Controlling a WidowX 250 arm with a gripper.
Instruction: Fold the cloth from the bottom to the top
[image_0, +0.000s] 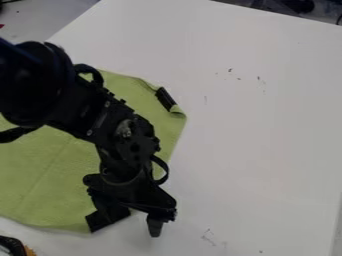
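Note:
The black gripper (131, 221) hangs at the lower right edge of the green cloth (47, 172), its fingers apart. One finger stands over the white surface just off the cloth, and the other side is by the cloth's bottom right corner, where a black patch shows. The cloth lies spread out on the left, partly hidden under the arm. Near its upper right corner, which looks slightly curled, is a black strip (165, 99). Whether any cloth is between the fingers is hard to make out.
The white table (260, 135) extends to the right of the cloth, with a few small dark marks on it. A black and orange object (15, 247) sits at the bottom left edge. Dark items lie beyond the table's far edge at the top right.

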